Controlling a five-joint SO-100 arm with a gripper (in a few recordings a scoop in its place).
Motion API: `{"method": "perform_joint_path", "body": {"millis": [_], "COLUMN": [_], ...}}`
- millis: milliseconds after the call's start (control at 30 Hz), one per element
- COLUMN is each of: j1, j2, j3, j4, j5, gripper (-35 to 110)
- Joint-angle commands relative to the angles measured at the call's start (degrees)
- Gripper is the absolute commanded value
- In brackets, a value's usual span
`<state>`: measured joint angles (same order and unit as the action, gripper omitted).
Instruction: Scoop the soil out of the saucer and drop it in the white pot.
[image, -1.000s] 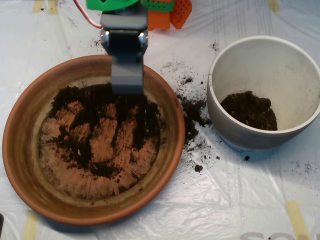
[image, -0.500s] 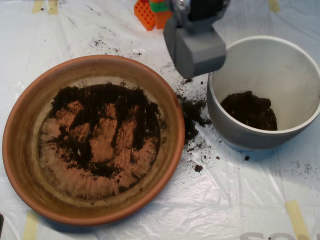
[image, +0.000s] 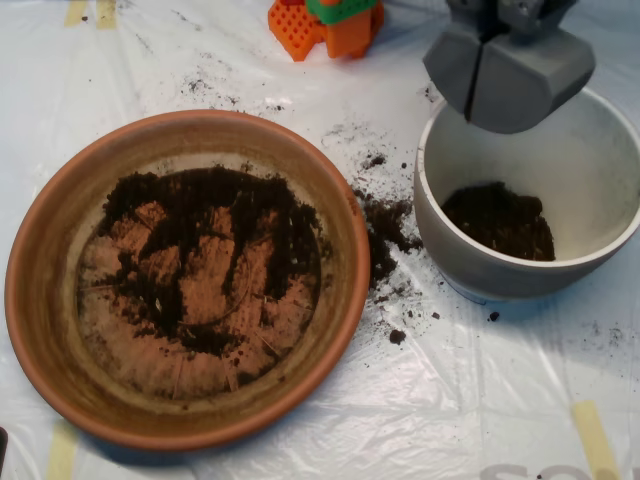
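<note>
Grey clamshell claw closed, halves touching, contents hidden, above rim of round white pot; dark crumbly soil inside.

Greys, terracotta and dark earth on a pale sheet

The scoop is plain mid-grey with a dark seam down its middle; just below it the white pot shows a cream inside and greyish outside around dark brown-black soil. Well to its lower left, the saucer is orange-brown, its ridged bottom pale-stained between black patches. Left of the scoop sit orange and green parts. The translucent whitish sheet carries yellowish tape strips.
</note>
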<state>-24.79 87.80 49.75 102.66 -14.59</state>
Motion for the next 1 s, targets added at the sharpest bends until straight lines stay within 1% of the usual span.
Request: {"method": "perform_joint_path", "body": {"millis": [0, 133, 400, 467, 633, 833, 967], "j1": [-1.32, -0.7, -1.23, -1.67, -1.05, 3.08, 10.11], "j2": [2.46, 3.52, 9.49, 10.55, 12.74, 16.26, 20.83], "j3": [-2.11, 0.18, 11.6, 13.71, 17.4, 18.28, 19.07], "j4": [0.7, 0.44, -3.43, -3.96, -5.98, -7.91, -10.28], "j5": [-0.7, -0.88, -1.76, -2.46, -2.02, 0.44, 4.66], "gripper": [9, 11, 16, 26, 33, 39, 39]}}
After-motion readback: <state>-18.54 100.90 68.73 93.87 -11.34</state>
